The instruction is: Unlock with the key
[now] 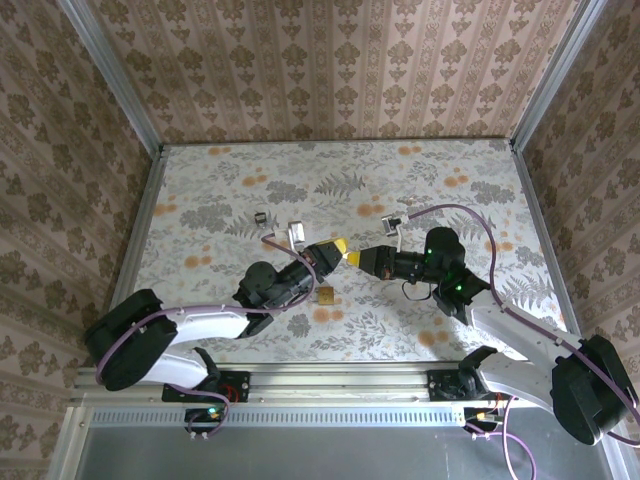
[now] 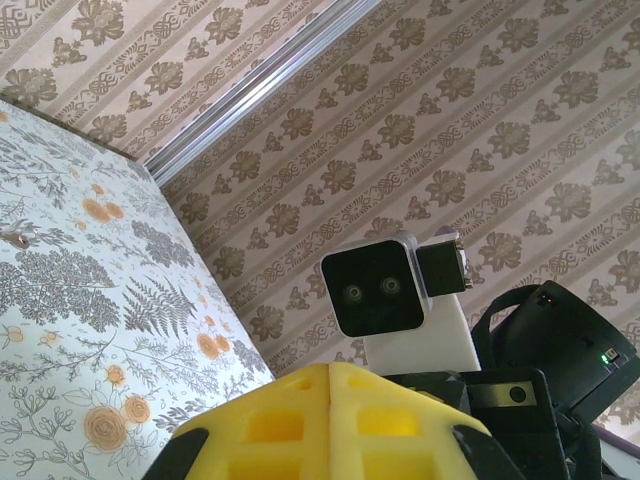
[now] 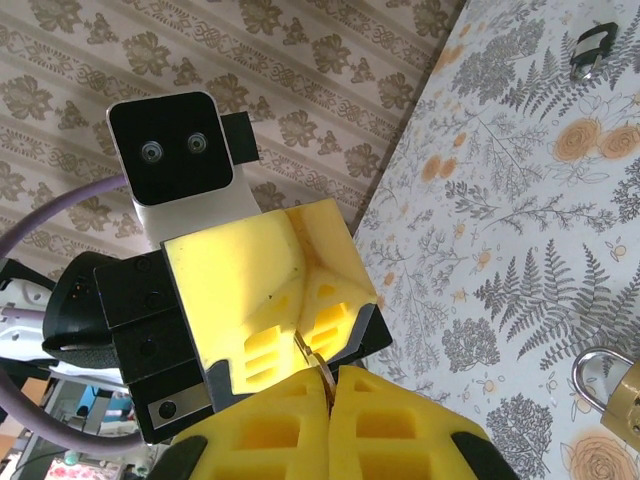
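Right claw (image 3: pixel 328 388): fully clenched, yellow fingers pressed together with no gap. A thin sliver of metal stands out of the seam at its tips. It is judged to be the key (image 3: pixel 312 358), though it is seen edge-on and is too small to confirm.

Left claw (image 3: pixel 300 330): also clenched, meeting the right claw nose to nose over the table (image 1: pixel 450 310). Its tips sit on the far end of the same sliver. Finding: both claws appear to grip the key at once, one at each end.

Key position: directly at the right claw's tips, between the two claws. Its long axis runs roughly along the line joining them.

Padlock (image 1: pixel 325 294): brass body, silver shackle, lying on the table on the near side of the paired claws, toward the arm bases and close by the left arm's wrist. The left arm is nearer. The keyway cannot be made out.

Small dark-and-silver item (image 3: pixel 590 48): on the table well beyond the left claw, untouched.

Assessment: the key is off the table but not yet at the padlock. One claw would have to let go before the other can carry it to the lock.
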You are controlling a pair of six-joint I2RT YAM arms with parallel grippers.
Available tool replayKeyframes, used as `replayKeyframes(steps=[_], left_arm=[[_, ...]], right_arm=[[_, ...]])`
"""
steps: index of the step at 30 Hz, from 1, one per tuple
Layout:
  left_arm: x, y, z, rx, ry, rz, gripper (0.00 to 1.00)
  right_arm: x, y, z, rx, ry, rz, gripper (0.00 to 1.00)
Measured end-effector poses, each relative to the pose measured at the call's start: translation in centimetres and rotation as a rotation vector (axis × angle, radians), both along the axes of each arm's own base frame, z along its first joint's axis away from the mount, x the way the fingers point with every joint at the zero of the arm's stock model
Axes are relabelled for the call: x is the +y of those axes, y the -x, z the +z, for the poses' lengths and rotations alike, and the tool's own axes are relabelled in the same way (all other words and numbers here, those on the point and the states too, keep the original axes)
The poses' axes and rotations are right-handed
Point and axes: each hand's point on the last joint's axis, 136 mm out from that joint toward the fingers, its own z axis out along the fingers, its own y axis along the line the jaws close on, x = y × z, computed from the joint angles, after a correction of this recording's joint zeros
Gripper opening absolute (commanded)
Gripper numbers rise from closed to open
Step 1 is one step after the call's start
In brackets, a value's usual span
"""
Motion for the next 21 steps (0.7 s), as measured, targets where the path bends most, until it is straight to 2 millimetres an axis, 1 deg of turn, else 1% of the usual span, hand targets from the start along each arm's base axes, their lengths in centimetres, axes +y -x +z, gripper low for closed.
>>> replayKeyframes(steps=[4,5,7,9,10,13,15,17,19,21], left_arm=[[-0.1,-0.1,-0.1,0.008,0.006,-0.002,0.0],[-0.2,-0.1,-0.1,0.013,0.009,-0.003,0.09],[-0.4,-0.3,-0.5,0.03,0.007,-0.011,0.3],[-0.6,-0.4,-1.3,0.06,-0.008,-0.023,0.47],[-0.6,-0.5,-1.6,0.074,-0.015,-0.027,0.54],[-0.4,-0.8,-2.5,0.121,-0.039,-0.031,0.67],[-0.1,-0.9,-3.0,0.154,-0.071,-0.024,0.72],[0.7,-1.2,-3.4,0.185,-0.106,0.0,0.76],[1.9,-1.6,-3.9,0.221,-0.153,0.044,0.8],[3.0,-2.0,-4.4,0.258,-0.21,0.087,0.82]], right_arm=[[-0.1,0.0,0.0,-0.002,0.001,-0.001,0.0],[-0.1,0.0,-0.1,0.001,0.004,-0.003,0.0],[-0.2,0.0,-0.1,0.005,0.007,-0.004,0.0],[-0.1,0.5,0.1,-0.003,0.006,0.009,0.0],[-0.2,0.5,0.2,-0.009,0.009,0.009,0.0],[-0.5,0.9,0.2,-0.025,0.025,0.006,0.0],[-0.8,1.1,0.0,-0.031,0.047,-0.002,0.0],[-1.1,1.4,-0.2,-0.039,0.067,-0.011,0.0],[-1.5,1.7,-0.2,-0.054,0.084,-0.02,0.0],[-1.8,2.0,-0.1,-0.064,0.097,-0.028,0.0]])
